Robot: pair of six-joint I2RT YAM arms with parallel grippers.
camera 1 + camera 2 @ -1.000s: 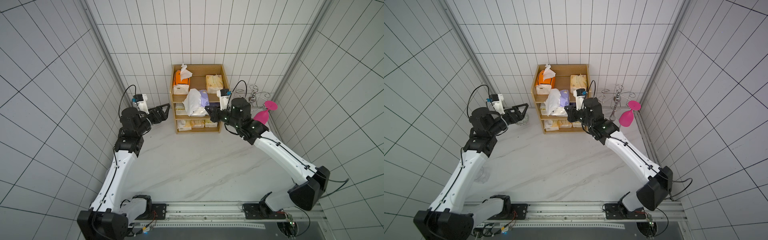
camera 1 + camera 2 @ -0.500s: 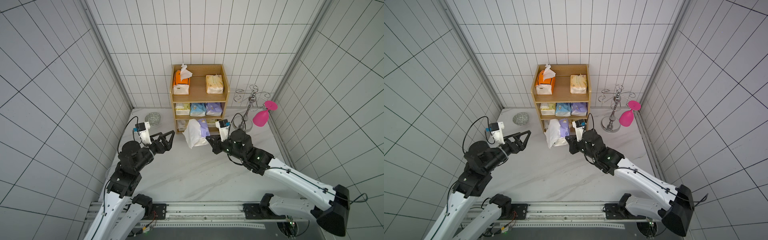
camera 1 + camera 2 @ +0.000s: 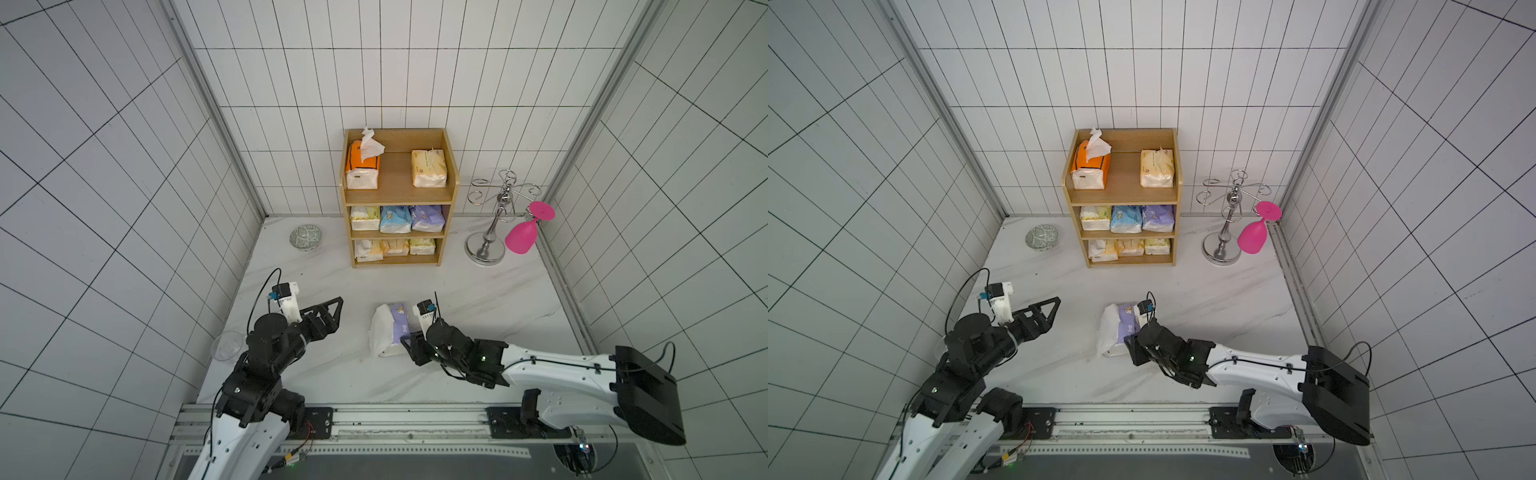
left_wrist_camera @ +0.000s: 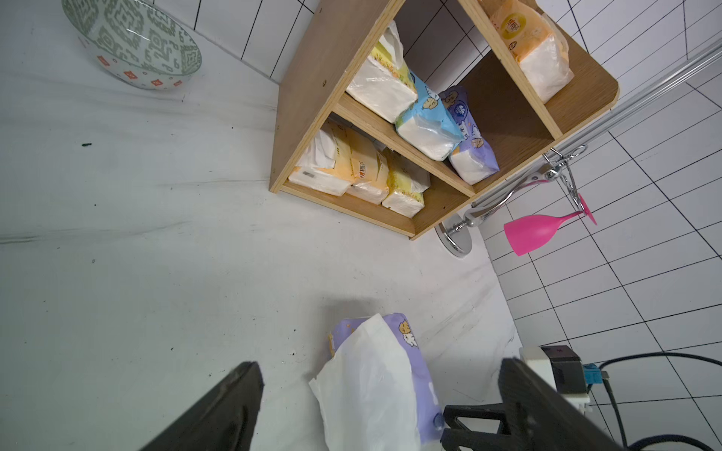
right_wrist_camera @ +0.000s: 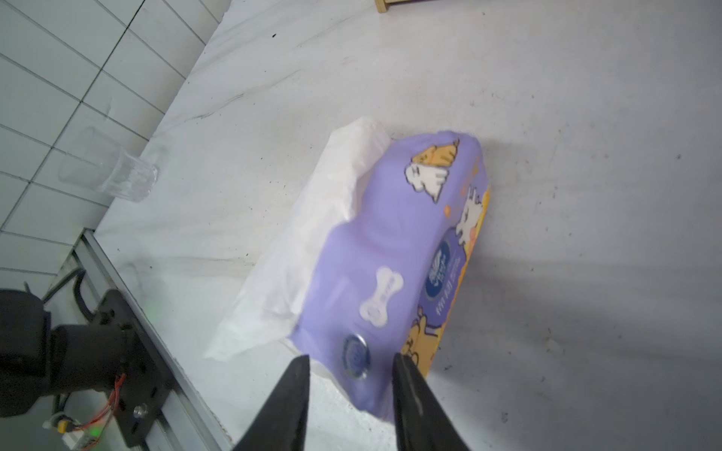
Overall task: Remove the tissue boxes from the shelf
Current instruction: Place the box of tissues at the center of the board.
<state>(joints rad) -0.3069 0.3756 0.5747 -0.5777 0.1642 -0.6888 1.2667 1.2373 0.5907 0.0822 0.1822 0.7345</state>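
White-tiled booth, marble-look tabletop (image 3: 478,291): purple tissue pack (image 3: 399,328) lying flat, well out in front of the wooden shelf (image 3: 395,183).

Right gripper (image 5: 349,357) straddles the pack's near end with its fingers part-way apart; whether they pinch the wrap cannot be told. To finish the release well, I judge the fingers should spread fully and draw straight back, clear of the loose white tissue sheet (image 3: 380,332) trailing from the pack, so nothing drags. Left gripper (image 3: 337,313) hovers nearby, fingers spread wide, empty. Eight more packs (image 3: 395,219) sit on the shelf: two on top, three on each lower tier. A patterned bowl (image 3: 306,237), clear cup (image 3: 226,345) and metal stand (image 3: 486,249) with a pink goblet (image 3: 521,237) keep to the table's edges, near the tiled walls.
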